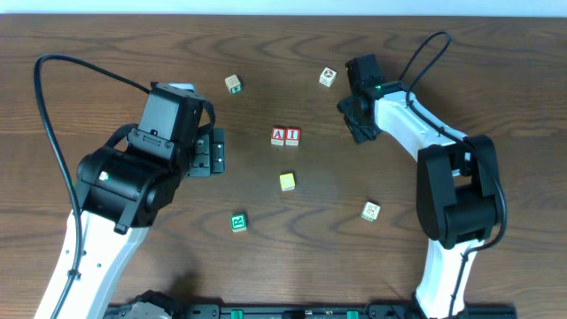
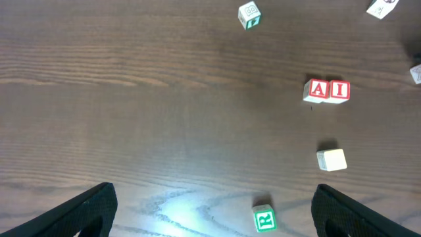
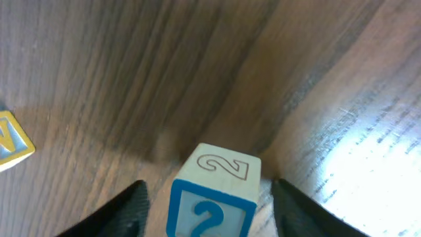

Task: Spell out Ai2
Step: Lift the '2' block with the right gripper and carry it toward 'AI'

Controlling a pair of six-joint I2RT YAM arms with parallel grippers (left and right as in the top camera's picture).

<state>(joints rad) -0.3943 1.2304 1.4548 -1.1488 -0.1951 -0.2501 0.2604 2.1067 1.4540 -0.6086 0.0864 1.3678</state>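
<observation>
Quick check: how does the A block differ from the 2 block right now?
The A block has a red frame and a red letter; the 2 block has a blue frame and a blue digit. The A block sits touching the I block beside it; the 2 block stands alone between the fingers of the right hand, which is not yet closed on it. Both are small wooden cubes resting on the table.

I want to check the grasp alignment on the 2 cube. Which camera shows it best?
Right wrist: the 2 cube sits close up, flanked by the open right pincer. Overhead, that pincer hides it; the left wrist view doesn't clearly show it.
</observation>
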